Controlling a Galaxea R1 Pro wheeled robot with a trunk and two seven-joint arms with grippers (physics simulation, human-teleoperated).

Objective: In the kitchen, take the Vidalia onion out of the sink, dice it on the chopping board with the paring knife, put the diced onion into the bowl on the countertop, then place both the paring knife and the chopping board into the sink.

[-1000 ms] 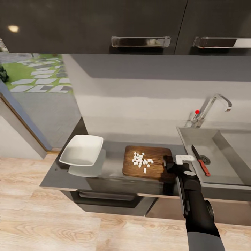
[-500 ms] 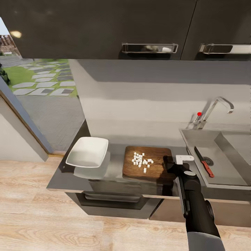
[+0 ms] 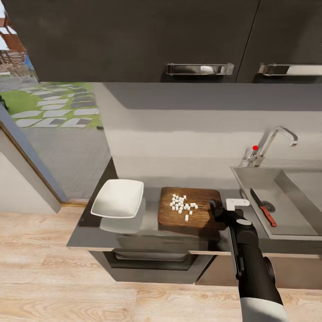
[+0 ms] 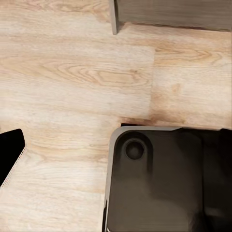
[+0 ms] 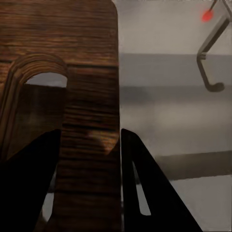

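Presently, above the grey glossy tabletop point(image 3: 85, 232): one chopping board point(image 3: 190, 213), dark brown wood with visible grain and rounded corners, held level in the air between the bowl point(image 3: 118, 198) and the sink point(image 3: 277, 197). Its right end carries a handle cut-out, seen close up in the right wrist view as an arched slot.

Diced Vidalia onion point(image 3: 183, 207): a loose cluster of small whitish cubes, lying on the board toward its middle, none in the bowl.

Bowl: shallow, white, squarish with rounded corners, empty, standing just left of the board near the tabletop's left end and apart from the board.

Paring knife point(image 3: 262, 207): red handle, short dark blade, lying in the grey metal sink basin beside the drain, blade pointing toward the back wall.

Tap point(image 3: 273, 143): angular chrome, small red knob point(image 3: 255, 147), at the back edge of the sink.

Right claw point(image 5: 89, 145): at the board's right end, one dark finger on either side of the board's handle strip, clamped on it.

Left claw: cannot tell its state; the left wrist view shows pale wood floor point(image 4: 72, 72) and a dark part of the robot's body.

Dark glossy wall cabinets point(image 3: 134, 40) with chrome handles hang overhead.
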